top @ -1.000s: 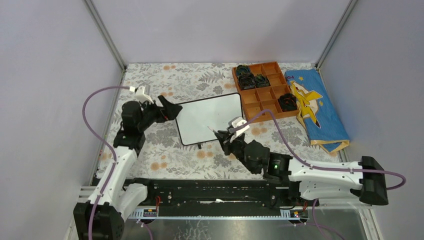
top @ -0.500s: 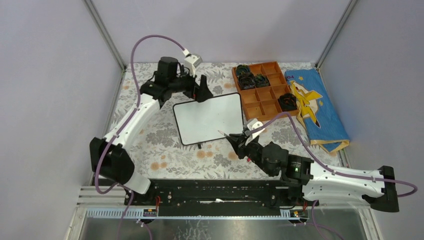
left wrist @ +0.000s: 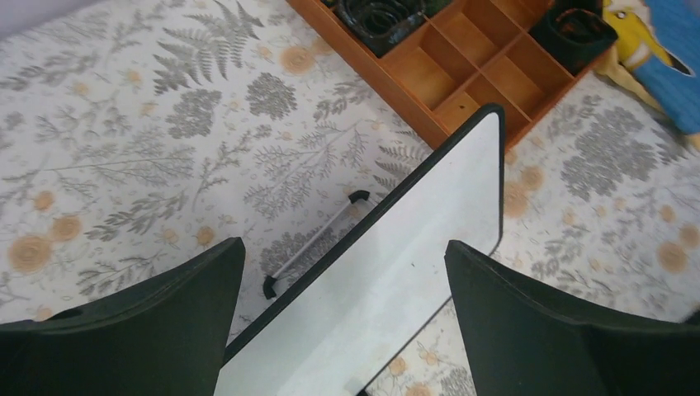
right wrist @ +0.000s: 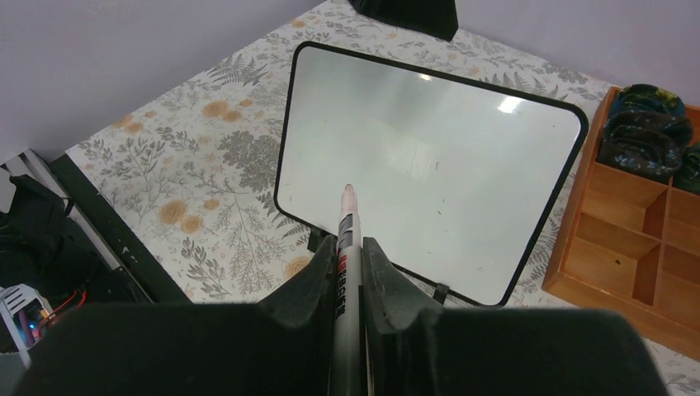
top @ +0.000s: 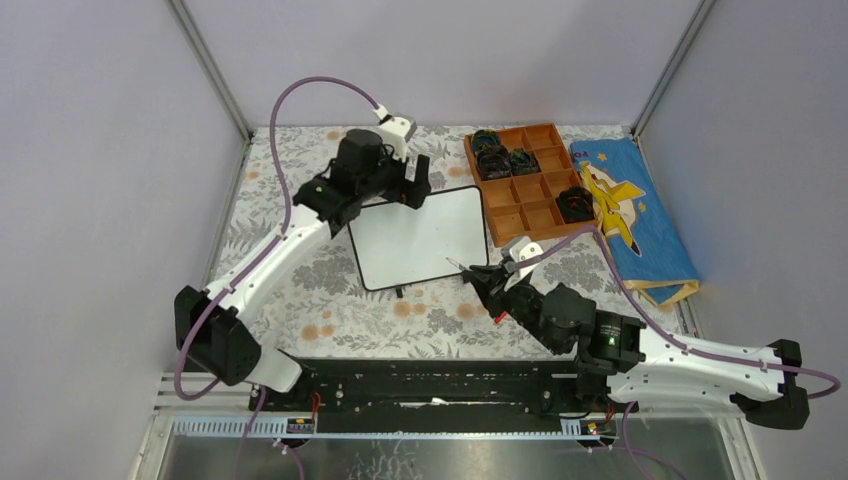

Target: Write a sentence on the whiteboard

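On floral table [top: 300, 290] — one whiteboard [top: 420, 235], one marker [right wrist: 347, 243].

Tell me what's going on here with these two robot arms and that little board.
The right claw is shut on a marker, its tip aimed at the whiteboard. The left claw hangs wide open over the board's far edge, gripping nothing. The whiteboard stands on the flowered table and shows no writing, so the sentence is not yet begun.
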{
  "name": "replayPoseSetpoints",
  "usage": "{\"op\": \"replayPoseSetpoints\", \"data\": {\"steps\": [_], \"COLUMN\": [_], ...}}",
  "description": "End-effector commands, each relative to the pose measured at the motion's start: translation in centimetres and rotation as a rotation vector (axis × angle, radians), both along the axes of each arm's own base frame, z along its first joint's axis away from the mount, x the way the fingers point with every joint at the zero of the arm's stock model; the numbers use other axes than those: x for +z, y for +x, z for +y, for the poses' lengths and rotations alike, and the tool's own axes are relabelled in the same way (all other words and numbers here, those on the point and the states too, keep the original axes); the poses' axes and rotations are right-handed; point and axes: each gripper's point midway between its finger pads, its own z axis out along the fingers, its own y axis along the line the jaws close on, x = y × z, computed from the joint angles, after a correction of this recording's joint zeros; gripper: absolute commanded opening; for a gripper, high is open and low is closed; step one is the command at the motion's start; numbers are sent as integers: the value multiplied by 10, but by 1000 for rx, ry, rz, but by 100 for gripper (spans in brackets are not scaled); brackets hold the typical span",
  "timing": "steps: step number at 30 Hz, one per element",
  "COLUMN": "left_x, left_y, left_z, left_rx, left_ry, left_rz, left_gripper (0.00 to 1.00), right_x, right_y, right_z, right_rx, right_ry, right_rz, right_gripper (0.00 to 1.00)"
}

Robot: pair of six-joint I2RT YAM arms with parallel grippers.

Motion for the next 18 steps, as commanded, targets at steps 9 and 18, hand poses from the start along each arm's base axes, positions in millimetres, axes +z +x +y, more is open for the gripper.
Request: {"op": "replayPoseSetpoints", "data": {"steps": [9,18], "left_x": [44,43], "left_y": [28,-52], "left_z": [37,121], "left_rx": [178,211], "left_ry": [81,-596], "left_rz": [-179,-96], "left_gripper": [99,99], "right_x": [53,50], "right_y": [-2,-9], "right_z": [-25,-31], "right_rx": [-19,5], "right_ry": [82,133], "right_rz": [-71,-45], "right_gripper": [0,0]}}
